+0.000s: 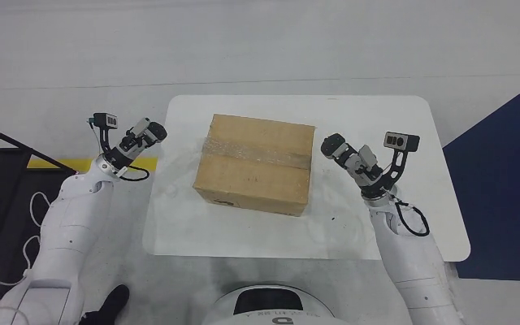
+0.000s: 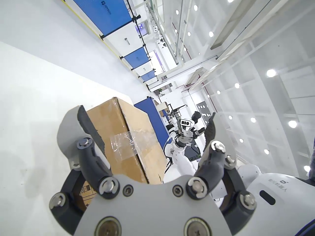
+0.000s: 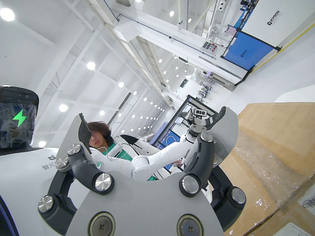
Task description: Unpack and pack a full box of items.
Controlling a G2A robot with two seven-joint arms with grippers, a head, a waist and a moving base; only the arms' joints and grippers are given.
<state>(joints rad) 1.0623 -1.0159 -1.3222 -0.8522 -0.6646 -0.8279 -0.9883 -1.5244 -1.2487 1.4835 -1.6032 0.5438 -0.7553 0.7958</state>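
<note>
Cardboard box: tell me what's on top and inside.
Clear tape runs along the closed top seam of the cardboard box; nothing else sits there. Being shut, it hides any contents.

box (image 1: pixel 254 163): plain brown cardboard
tape (image 1: pixel 258 149): clear and shiny
table (image 1: pixel 390 130): white
left gripper (image 1: pixel 156 130): light grey with black links
right gripper (image 1: pixel 331 146): same grey and black
pads (image 3: pixel 83 129): black, fine grid pattern

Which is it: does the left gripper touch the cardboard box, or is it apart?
Apart. The top view shows a strip of bare white table between the left gripper and the cardboard box.
</note>
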